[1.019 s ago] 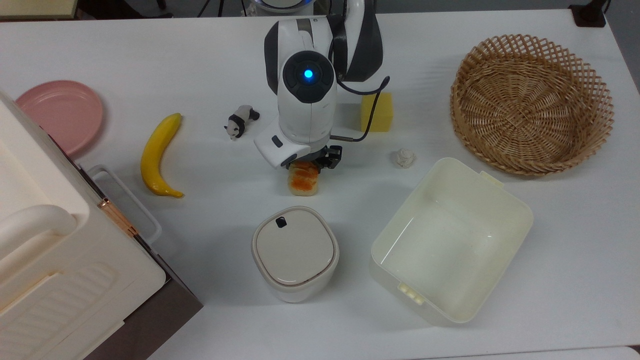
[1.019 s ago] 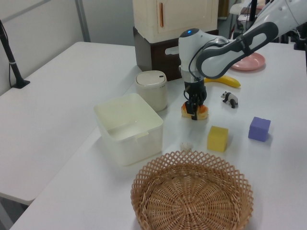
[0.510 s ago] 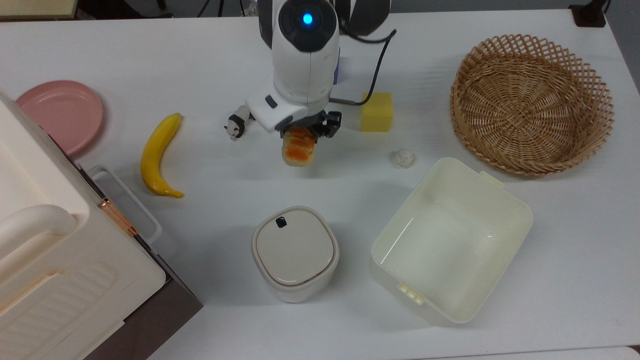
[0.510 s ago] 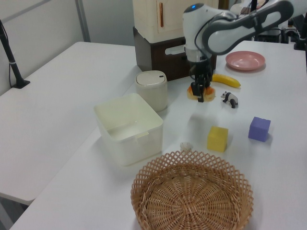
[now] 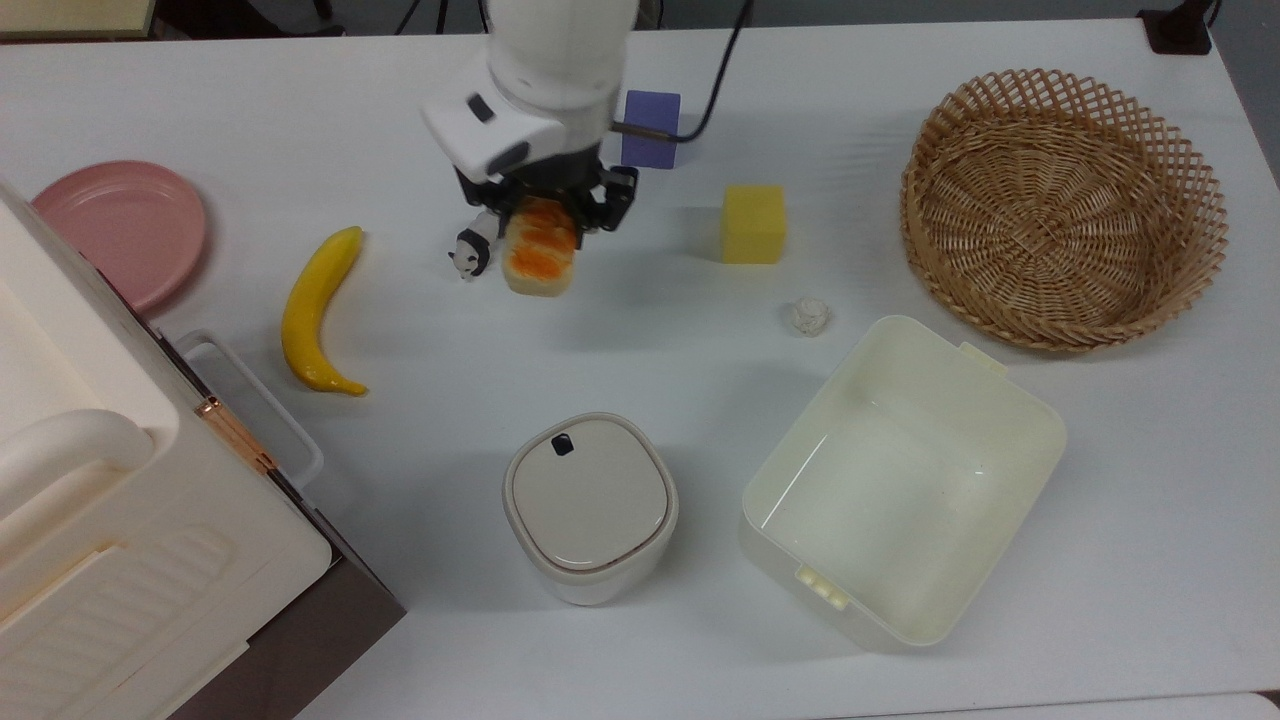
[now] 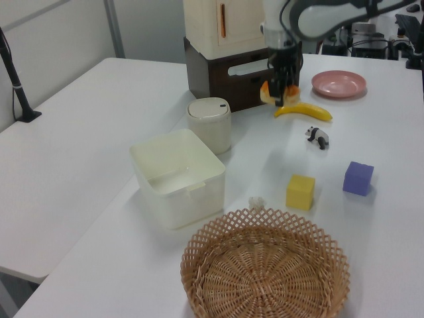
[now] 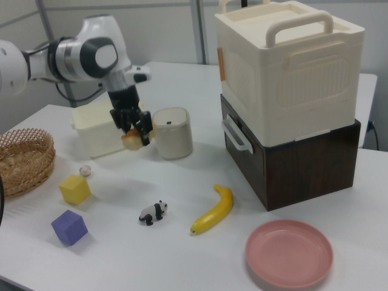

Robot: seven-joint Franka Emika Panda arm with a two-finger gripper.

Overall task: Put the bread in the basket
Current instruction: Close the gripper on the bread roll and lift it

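Top view: the bread [image 5: 540,250] is clamped aloft in the gripper [image 5: 545,215], well apart from the basket [image 5: 1065,205], so carrying across is required next.

white arm [image 7: 36,60], grey joints, black end effector [image 5: 545,205]

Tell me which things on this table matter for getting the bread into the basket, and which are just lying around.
Matter: gripper, bread in its grasp, basket.
Lying around: banana, toy panda, yellow cube, purple cube, pink plate, cream tub.
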